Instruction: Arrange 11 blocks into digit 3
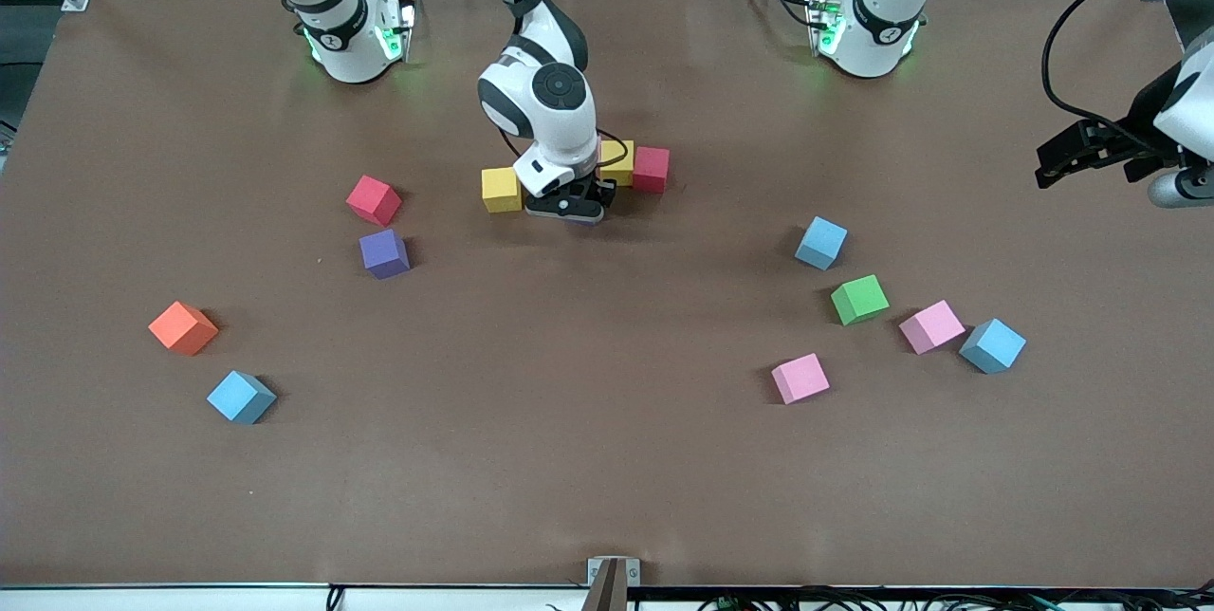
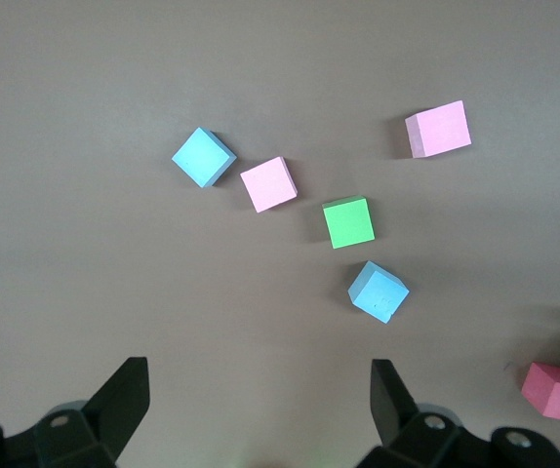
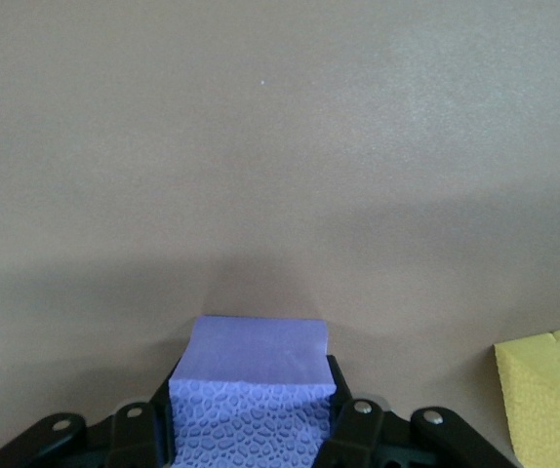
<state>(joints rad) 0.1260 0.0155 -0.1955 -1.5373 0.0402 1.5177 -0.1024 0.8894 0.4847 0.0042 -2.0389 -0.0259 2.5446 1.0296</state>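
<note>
Right gripper holds a purple block by the row of blocks

The right gripper (image 1: 566,205) squeezes a purple block (image 3: 251,385) low over the table (image 1: 569,459), between a yellow block (image 1: 501,190) and a red block (image 1: 651,169). The left gripper (image 2: 260,409) waits, jaws wide, above the table's left-arm end.

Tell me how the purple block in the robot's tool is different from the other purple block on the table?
The purple block in the right tool is pinched between the shut right tool; the loose purple block lies free, touched by nothing. The held one sits between the yellow blocks; the loose one lies beside a red block, nearer the right arm's end. Both are purple foam cubes.
</note>
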